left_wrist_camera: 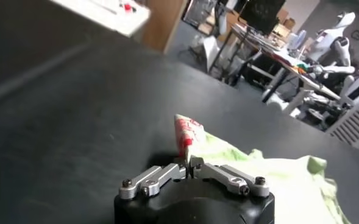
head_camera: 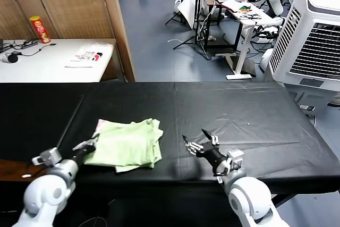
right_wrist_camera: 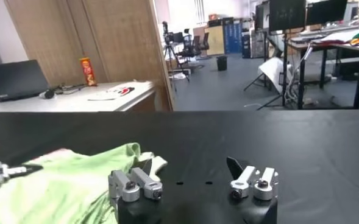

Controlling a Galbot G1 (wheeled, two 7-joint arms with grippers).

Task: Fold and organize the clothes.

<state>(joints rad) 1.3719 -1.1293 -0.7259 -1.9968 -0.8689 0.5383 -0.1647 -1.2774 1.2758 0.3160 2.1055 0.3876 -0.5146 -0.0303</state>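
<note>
The pale green shirt [head_camera: 129, 144] lies loosely folded on the black table [head_camera: 239, 115], left of centre near the front edge. Its pink-and-white printed patch [left_wrist_camera: 185, 131] shows at the left edge. My left gripper [head_camera: 91, 143] is shut on that left edge, and in the left wrist view its fingertips [left_wrist_camera: 188, 162] pinch the fabric just below the print. My right gripper [head_camera: 200, 141] stands open a little to the right of the shirt, over bare table, with nothing between its fingers [right_wrist_camera: 190, 167]. The right wrist view shows the shirt [right_wrist_camera: 63, 182] beside its one finger.
A white desk [head_camera: 53, 67] at the back left carries a red snack can [head_camera: 40, 29] and a folded white printed garment [head_camera: 87, 56]. A wooden partition [head_camera: 118, 25] stands behind the table. A white air cooler [head_camera: 313, 41] is at the right rear.
</note>
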